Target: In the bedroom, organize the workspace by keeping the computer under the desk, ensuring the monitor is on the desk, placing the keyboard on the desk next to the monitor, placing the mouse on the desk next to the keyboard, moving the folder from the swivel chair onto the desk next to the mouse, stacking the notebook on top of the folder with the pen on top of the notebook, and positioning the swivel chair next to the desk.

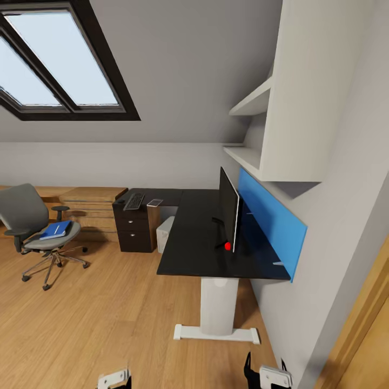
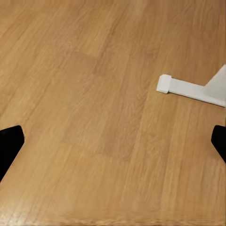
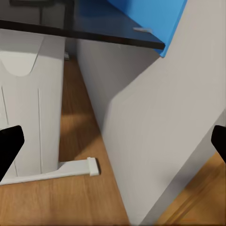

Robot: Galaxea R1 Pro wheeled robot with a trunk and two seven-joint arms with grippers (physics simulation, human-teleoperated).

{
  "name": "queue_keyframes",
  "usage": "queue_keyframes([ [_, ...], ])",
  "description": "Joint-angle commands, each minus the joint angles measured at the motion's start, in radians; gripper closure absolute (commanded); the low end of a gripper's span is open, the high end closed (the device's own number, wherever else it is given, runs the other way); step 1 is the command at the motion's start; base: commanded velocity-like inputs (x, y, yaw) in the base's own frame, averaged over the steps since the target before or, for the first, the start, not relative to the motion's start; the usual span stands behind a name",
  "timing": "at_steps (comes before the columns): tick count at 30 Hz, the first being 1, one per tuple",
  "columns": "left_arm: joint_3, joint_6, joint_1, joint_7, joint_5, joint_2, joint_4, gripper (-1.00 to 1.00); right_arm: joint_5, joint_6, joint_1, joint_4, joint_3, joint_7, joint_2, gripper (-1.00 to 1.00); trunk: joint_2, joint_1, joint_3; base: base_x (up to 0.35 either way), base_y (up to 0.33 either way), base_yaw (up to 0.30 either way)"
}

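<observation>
Head view, looking over an L-shaped glossy black desk [image 1: 189, 237] on white legs, with a wide flat monitor [image 1: 228, 208], black front and white back, standing edge-on near the wall side. Slim black keyboard [image 1: 134, 201] lying on the far wing of the desk, above dark drawers; small thin grey notebook [image 1: 154, 203] just beside it. Light grey-white upright computer tower [image 1: 165, 233] tucked under the desktop. Grey padded swivel chair [image 1: 33, 227] with chrome star base well apart from the desk, far to the left, carrying a flat bright blue folder [image 1: 56, 229] on its seat, long axis running roughly toward the desk; a thin white line across the folder, possibly the pen, too small to confirm. Mouse not identifiable. Left gripper [image 2: 113, 141] fingertips spread wide over bare wood floor, holding nothing; right gripper [image 3: 113, 143] likewise spread, empty, facing the white desk leg [image 3: 33, 99] and wall. Folder lying ahead and to the left, so left arm judged nearer; base travel toward the chair judged necessary first.
</observation>
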Motion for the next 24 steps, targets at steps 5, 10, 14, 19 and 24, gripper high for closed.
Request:
queue_keyframes([
  [5, -0.009, -0.038, -0.001, 0.012, 0.012, -0.007, 0.052, -1.00, 0.007, 0.003, -0.001, 0.013, 0.001, 0.024, -0.001, -1.00, -0.001, 0.000, -0.003, 0.000, 0.000, 0.044],
  [10, -0.013, -0.050, -0.001, 0.010, 0.012, -0.026, 0.146, -1.00, -0.018, 0.005, -0.002, 0.046, -0.002, 0.137, -0.007, -1.00, -0.001, 0.000, -0.008, -0.024, 0.077, 0.157],
  [14, -0.013, -0.052, -0.001, 0.008, 0.011, -0.049, 0.178, -1.00, -0.081, 0.009, -0.002, 0.056, -0.002, 0.247, -0.011, -1.00, -0.001, 0.000, -0.012, -0.026, 0.269, 0.181],
  [19, -0.013, -0.054, -0.001, 0.007, 0.012, -0.058, 0.191, -1.00, -0.105, 0.006, -0.003, 0.063, 0.004, 0.291, -0.016, -1.00, -0.001, 0.000, -0.015, 0.004, 0.318, 0.058],
  [24, -0.016, -0.053, -0.001, 0.006, 0.010, -0.059, 0.193, -1.00, -0.104, 0.009, -0.003, 0.114, 0.009, 0.305, -0.016, -1.00, -0.001, 0.000, -0.015, 0.133, 0.321, 0.003],
])
